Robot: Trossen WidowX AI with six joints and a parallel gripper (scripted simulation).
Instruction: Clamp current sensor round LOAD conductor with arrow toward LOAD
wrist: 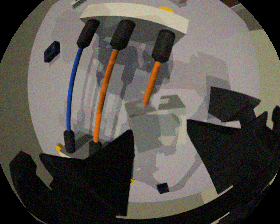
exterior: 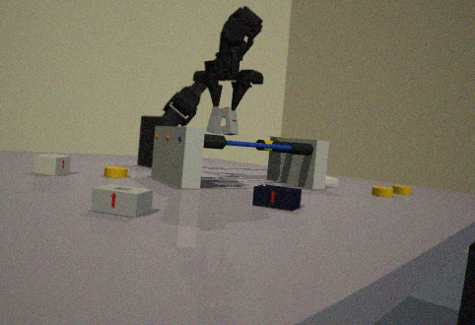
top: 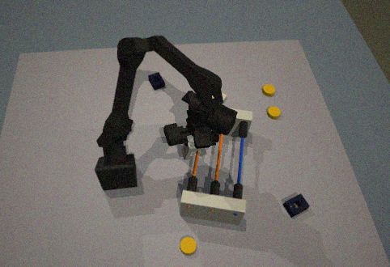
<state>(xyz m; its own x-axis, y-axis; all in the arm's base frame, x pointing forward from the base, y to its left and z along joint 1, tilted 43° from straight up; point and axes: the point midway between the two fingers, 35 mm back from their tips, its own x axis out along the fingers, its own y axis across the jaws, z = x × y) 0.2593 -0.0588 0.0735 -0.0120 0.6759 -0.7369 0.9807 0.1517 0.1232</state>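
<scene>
My gripper (exterior: 225, 107) (wrist: 160, 129) is shut on the pale grey open sensor (exterior: 231, 127) (wrist: 150, 133). Its two halves are splayed, opening downward in the exterior view, above the level of the blue conductor. A small red mark shows on one half; its direction is too small to read. In the wrist view the sensor hides part of the outer orange conductor (wrist: 151, 85) (top: 195, 164). The yellow LOAD marker (exterior: 267, 145) shows near the far block in the exterior view. My arm and finger hide that end in the top view and the wrist view.
A middle orange conductor (top: 218, 164) and a blue conductor (top: 240, 160) (exterior: 251, 144) run alongside, between a front block (top: 214, 209) (exterior: 194, 161) and a back block (top: 245, 116) (exterior: 319, 165). Navy blocks (top: 156, 81), pale blocks (exterior: 138, 202) and yellow discs (top: 188, 245) lie around.
</scene>
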